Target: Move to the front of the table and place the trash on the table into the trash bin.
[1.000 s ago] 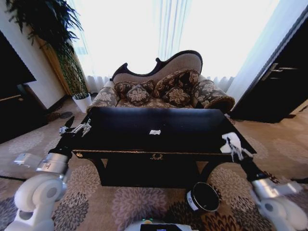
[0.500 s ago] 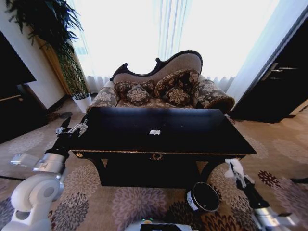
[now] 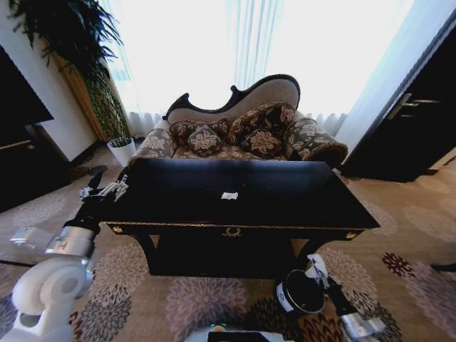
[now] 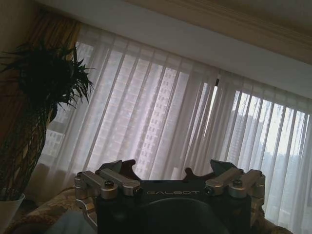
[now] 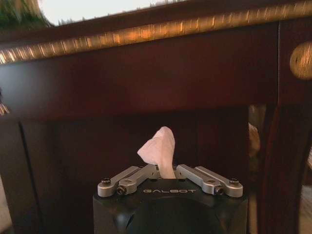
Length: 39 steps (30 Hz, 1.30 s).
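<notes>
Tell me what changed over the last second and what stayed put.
The right gripper, shut on a white paper scrap, swung from the table's right front corner down past its edge to the rim of the trash bin on the carpet. The scrap has not been let go. The left gripper kept hovering at the table's left end, open, drifting only slightly. The other white scrap on the table, and the bin, stayed where they were.

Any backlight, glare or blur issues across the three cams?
Head view: window blown out, table top nearly black, straight lines bowed at the edges. Left wrist view: curtains backlit, end effector dim. Right wrist view: paper scrap sharp, gold trim soft.
</notes>
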Available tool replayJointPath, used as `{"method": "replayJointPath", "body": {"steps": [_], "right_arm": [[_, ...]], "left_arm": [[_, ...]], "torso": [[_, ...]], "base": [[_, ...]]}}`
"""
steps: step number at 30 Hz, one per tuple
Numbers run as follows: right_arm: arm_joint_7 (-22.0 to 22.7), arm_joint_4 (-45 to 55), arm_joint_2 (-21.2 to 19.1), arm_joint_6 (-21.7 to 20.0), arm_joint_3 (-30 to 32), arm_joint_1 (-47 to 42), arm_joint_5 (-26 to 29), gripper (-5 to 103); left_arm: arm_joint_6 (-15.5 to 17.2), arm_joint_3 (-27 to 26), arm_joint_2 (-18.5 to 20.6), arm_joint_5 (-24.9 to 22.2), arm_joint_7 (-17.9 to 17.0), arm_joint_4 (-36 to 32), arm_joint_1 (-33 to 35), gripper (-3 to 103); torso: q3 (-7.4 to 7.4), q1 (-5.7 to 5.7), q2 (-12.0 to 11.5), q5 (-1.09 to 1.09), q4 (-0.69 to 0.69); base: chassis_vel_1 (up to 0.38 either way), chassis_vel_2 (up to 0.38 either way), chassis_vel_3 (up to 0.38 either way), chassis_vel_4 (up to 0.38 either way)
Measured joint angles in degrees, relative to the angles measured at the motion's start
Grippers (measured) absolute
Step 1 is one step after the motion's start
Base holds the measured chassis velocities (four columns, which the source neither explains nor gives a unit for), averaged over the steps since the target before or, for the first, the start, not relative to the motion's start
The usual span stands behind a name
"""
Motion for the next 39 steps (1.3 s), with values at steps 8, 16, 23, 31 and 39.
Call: {"method": "replayJointPath", "body": {"steps": [8,16,23,31,39], "right_arm": [[16.57,-4.01,1.21,-6.94,-3.40,2.76,-9.99,1],[29.58,-14.97,0.92,-13.18,-11.51,10.02,-13.42,1],[37.48,-20.83,0.55,-13.26,-16.55,15.59,-9.56,1],[41.76,-30.10,-1.18,-13.43,-18.16,23.44,-12.36,1],[44.10,-36.07,-1.79,-16.38,-18.26,26.69,-13.65,1]], "left_arm": [[0.00,-0.10,-0.02,0.26,-0.06,0.26,-0.06,100],[0.45,3.08,-0.65,2.71,-0.83,0.59,-0.73,100],[0.46,3.12,-1.59,3.37,-1.08,0.64,0.14,100],[0.48,2.77,-1.96,3.61,-1.38,0.12,0.77,100],[0.53,1.88,-0.68,3.24,-1.44,1.15,0.26,100]], "torso": [[0.00,0.00,0.00,0.00,0.00],[0.00,0.01,0.00,0.00,0.00],[0.01,0.00,-0.01,0.01,0.00],[0.00,0.00,0.00,-0.01,0.00],[0.00,0.01,-0.01,0.00,-0.01]], "base": [[0.000,0.000,0.000,0.000],[0.000,0.000,0.000,0.000],[0.000,0.000,0.000,0.000],[0.000,0.000,0.000,0.000],[0.000,0.000,0.000,0.000]]}}
